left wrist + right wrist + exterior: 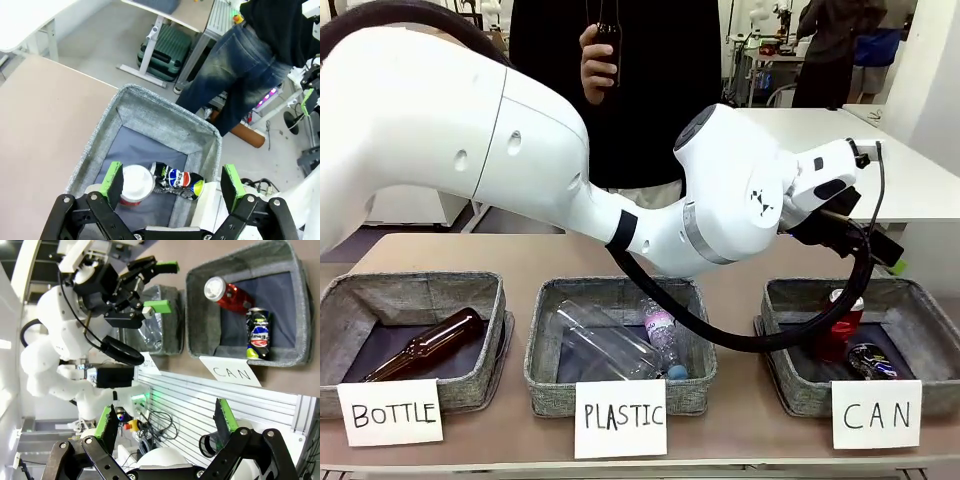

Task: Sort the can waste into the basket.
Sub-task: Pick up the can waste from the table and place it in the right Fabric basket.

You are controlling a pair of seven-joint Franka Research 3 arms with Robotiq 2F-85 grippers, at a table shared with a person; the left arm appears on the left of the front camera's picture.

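Observation:
The grey basket [786,300] with the "CAN" sign [876,414] stands at the table's right. In it a red can [840,322] stands beside a dark blue can [871,360] lying on its side. My left arm [740,200] reaches across the table and ends over this basket. Seen along its fingers, my left gripper [172,182] hangs open above the red can [136,185] and the blue can [178,179], holding nothing. The right wrist view shows both cans [227,292] [258,333] in the basket [196,320]. There my right gripper [165,421] is open and empty, well off from the basket, with the left gripper [167,285] nearer to it.
A "PLASTIC" basket [542,330] with clear bottles [620,340] stands in the middle. At the left, a "BOTTLE" basket [350,295] holds a brown bottle [425,345]. Across the table a person holds another brown bottle [608,45] in one hand.

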